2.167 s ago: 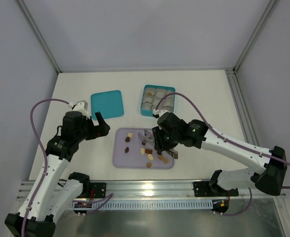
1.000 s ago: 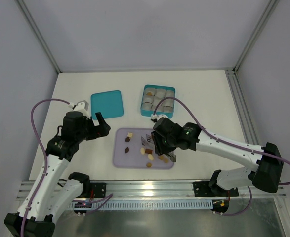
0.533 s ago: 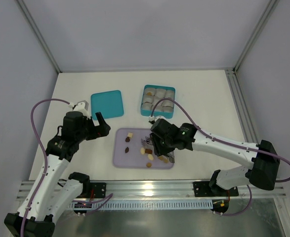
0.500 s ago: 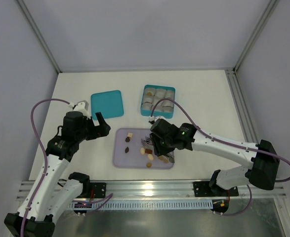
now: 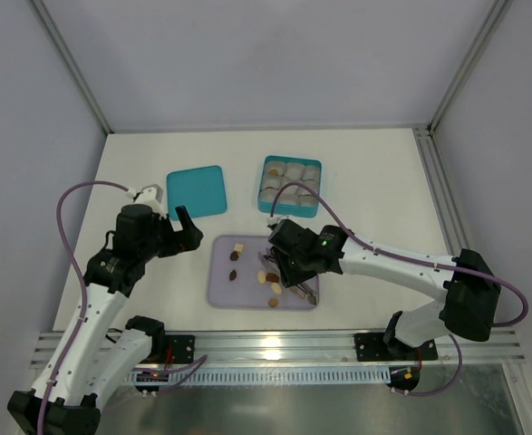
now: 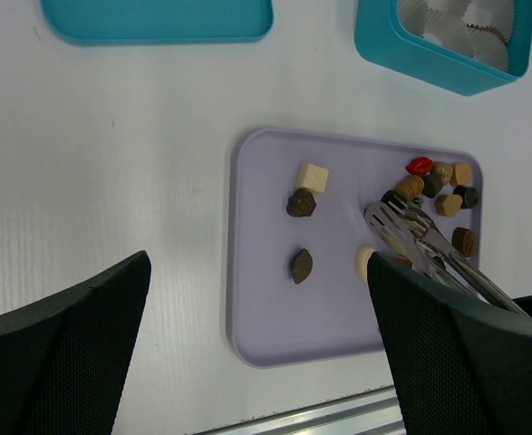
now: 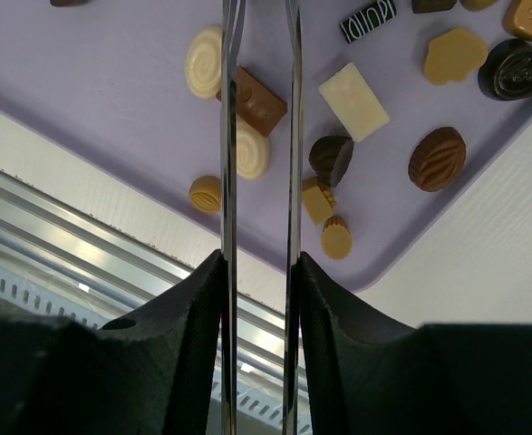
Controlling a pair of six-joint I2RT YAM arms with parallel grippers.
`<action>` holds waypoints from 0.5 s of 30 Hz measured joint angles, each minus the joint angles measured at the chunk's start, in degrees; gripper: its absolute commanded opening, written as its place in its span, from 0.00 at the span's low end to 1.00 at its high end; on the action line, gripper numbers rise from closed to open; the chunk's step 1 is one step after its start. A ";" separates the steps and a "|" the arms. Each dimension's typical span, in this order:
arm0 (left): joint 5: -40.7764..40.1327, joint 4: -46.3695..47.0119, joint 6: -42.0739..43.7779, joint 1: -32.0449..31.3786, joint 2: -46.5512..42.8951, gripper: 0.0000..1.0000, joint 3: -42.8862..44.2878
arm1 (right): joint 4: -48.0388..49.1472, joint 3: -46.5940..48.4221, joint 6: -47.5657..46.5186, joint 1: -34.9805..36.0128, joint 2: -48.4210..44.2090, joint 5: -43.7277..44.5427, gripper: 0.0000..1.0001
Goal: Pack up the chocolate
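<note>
Small chocolates, dark brown, tan, cream and one red (image 6: 419, 165), lie scattered on a lavender tray (image 5: 220, 294). My right gripper (image 5: 284, 267) is shut on metal tongs (image 7: 229, 136), whose two arms stand apart over the tray's middle. The tong tips (image 6: 383, 217) hover near a cream round candy (image 6: 365, 263). In the right wrist view a cream swirl (image 7: 204, 62) and a brown brick (image 7: 255, 101) lie beside the left tong arm. My left gripper (image 5: 186, 231) is open and empty, above the table left of the tray.
A teal box (image 5: 288, 211) of grey-white paper cups stands behind the tray. Its teal lid (image 5: 197, 191) lies flat at the back left. A metal rail (image 5: 275, 344) runs along the table's near edge.
My right gripper has lowered the tongs toward the tray. The left arm has not moved.
</note>
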 measured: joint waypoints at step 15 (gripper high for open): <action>-0.11 0.00 0.00 -0.17 -0.31 1.00 0.00 | -1.57 4.13 -2.23 -0.66 0.09 1.90 0.30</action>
